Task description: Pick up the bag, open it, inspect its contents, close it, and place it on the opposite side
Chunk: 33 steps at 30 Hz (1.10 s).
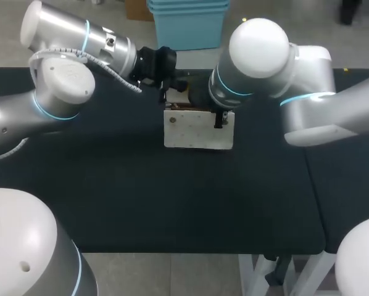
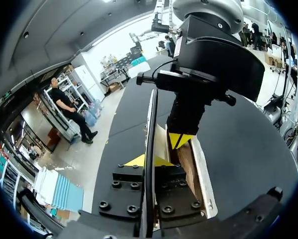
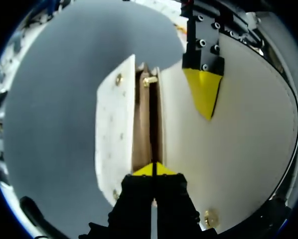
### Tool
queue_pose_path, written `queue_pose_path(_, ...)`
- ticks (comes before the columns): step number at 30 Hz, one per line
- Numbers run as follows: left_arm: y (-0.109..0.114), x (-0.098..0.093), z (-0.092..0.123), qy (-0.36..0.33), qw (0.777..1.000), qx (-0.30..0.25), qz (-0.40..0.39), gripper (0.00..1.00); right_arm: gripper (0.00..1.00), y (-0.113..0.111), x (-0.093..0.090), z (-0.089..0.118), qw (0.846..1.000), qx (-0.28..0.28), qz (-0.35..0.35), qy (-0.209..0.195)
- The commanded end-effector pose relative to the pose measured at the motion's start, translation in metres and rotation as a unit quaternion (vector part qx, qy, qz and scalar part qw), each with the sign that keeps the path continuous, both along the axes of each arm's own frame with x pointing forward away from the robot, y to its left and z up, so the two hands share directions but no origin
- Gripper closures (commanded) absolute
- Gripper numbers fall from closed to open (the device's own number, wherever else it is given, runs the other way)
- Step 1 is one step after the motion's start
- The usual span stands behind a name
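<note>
A cream bag [image 1: 194, 131] stands near the back edge of the black table, with its flap [image 3: 248, 139] lifted and the brown inside [image 3: 141, 129] showing. My left gripper [image 2: 149, 160] is shut on the flap, whose thin edge [image 2: 150, 124] runs up between its fingers. In the right wrist view one left fingertip [image 3: 204, 94] lies flat against the flap's inner face. My right gripper [image 3: 153, 170] is shut, with its tips at the bag's mouth beside the front wall with gold studs [image 3: 111, 139]. I cannot tell whether it pinches the rim. From above, the right arm [image 1: 258, 55] hides the bag's back.
The black table [image 1: 141, 203] stretches wide to the left of the bag and in front of it. Its front edge [image 1: 172, 251] is near me. To the right, a seam [image 1: 311, 179] divides it from a second black surface.
</note>
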State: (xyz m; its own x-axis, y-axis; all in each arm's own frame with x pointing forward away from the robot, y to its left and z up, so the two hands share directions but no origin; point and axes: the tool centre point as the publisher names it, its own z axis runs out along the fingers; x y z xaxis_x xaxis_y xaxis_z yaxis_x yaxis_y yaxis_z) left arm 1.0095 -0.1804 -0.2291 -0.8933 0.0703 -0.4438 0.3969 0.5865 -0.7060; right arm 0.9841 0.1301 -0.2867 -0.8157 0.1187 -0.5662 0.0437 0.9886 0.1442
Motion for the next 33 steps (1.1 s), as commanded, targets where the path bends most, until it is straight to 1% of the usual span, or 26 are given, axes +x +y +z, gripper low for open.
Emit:
queue_pose_path(1,-0.001,-0.001,-0.001,0.0,1.0,-0.001,0.0,1.0,1.0,0.006,0.003,-0.001,1.0,-0.003,0.001,-0.007)
queue_pose_path(5,-0.001,-0.001,-0.002,0.001,1.0,0.0,0.0,1.0,1.0,0.009,0.005,0.0,1.0,-0.004,0.006,-0.009)
queue_pose_path(8,-0.001,0.0,0.001,0.001,1.0,-0.003,0.001,1.0,1.0,0.01,0.006,-0.005,1.0,-0.004,0.007,-0.005)
queue_pose_path(16,0.003,0.007,0.0,0.02,1.0,-0.004,0.021,1.0,1.0,0.006,-0.003,-0.018,1.0,0.004,0.0,0.005)
queue_pose_path(24,0.002,0.008,-0.002,0.03,0.999,-0.007,0.025,1.0,1.0,0.009,-0.009,-0.02,1.0,0.008,-0.001,0.0)
queue_pose_path(33,0.004,0.005,0.003,0.024,0.999,-0.025,0.026,1.0,1.0,0.014,-0.01,-0.025,1.0,-0.004,-0.001,0.006)
